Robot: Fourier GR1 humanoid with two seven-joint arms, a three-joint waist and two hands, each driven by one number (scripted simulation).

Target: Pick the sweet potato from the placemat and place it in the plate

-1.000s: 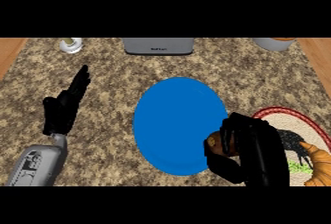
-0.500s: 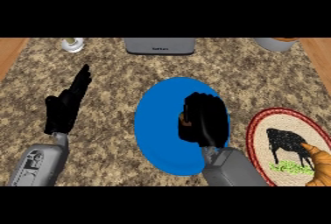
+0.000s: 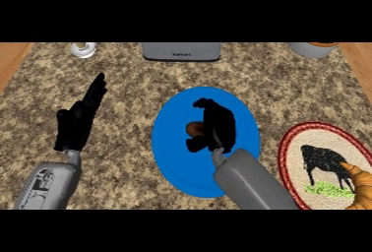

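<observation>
The blue plate (image 3: 174,162) lies in the middle of the counter. My right hand (image 3: 216,123) is over the plate's centre, fingers curled round the brown sweet potato (image 3: 194,129), of which only a small part shows at the hand's left side. The round placemat (image 3: 320,147), red-rimmed with a black cow picture, lies at the right edge. My left hand (image 3: 78,120) rests open at the left, fingers straight and pointing up, away from the plate.
A croissant-like brown item (image 3: 357,184) lies on the placemat's lower right. A grey appliance (image 3: 180,50) stands at the back centre, a small white jar (image 3: 83,48) at the back left, a bowl (image 3: 312,48) at the back right.
My right hand has carried the sweet potato leftward from the placemat to above the plate's middle. The left hand has stayed still.
</observation>
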